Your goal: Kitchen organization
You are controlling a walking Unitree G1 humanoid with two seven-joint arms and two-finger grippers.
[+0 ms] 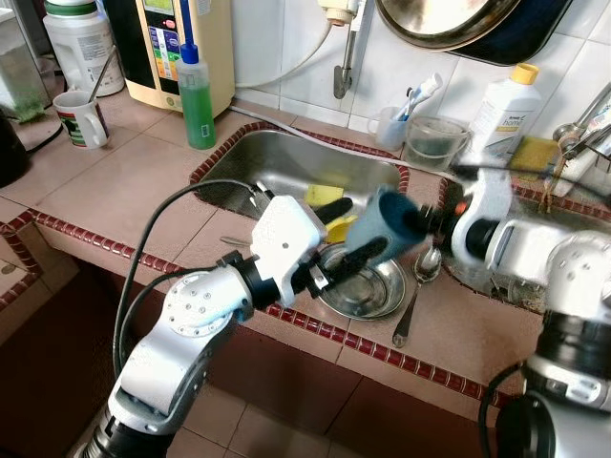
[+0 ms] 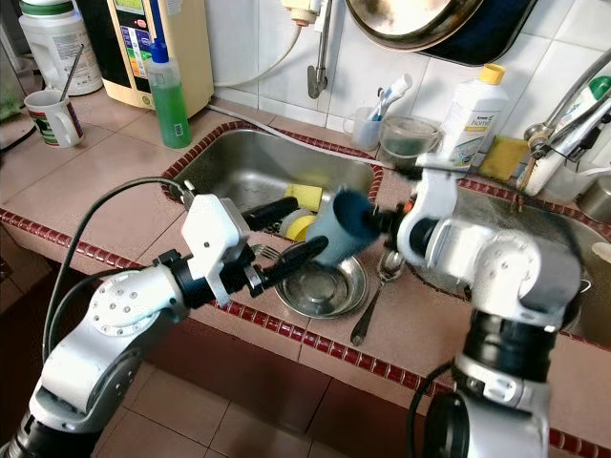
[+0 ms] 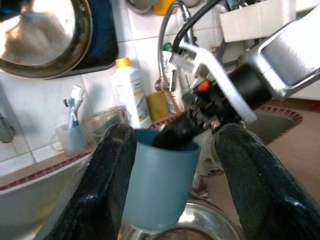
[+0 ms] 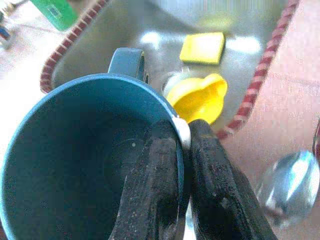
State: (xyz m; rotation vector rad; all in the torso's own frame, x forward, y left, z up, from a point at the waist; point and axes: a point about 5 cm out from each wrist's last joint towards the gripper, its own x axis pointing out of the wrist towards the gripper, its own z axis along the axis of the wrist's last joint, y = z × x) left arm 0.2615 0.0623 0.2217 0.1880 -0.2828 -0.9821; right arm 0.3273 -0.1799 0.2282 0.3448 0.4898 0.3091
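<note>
A blue cup [image 1: 387, 226] with a handle hangs tilted above a steel dish [image 1: 368, 291] on the tiled counter edge. My right gripper [image 4: 182, 131] is shut on the cup's rim, one finger inside and one outside. My left gripper [image 3: 172, 145] is open, with its two black fingers [image 3: 107, 185] on either side of the cup's body. One finger is close against the cup wall and the other stands apart. In the sink [image 1: 277, 157] beyond the cup lie a yellow sponge [image 4: 202, 47] and a yellow plastic piece [image 4: 200, 97].
A spoon [image 1: 415, 286] lies right of the steel dish. A green soap bottle [image 1: 196, 91] and a white mug [image 1: 81, 119] stand on the left. A toothbrush cup [image 1: 391, 124], a glass bowl [image 1: 434, 138] and a white bottle [image 1: 506, 105] line the back wall.
</note>
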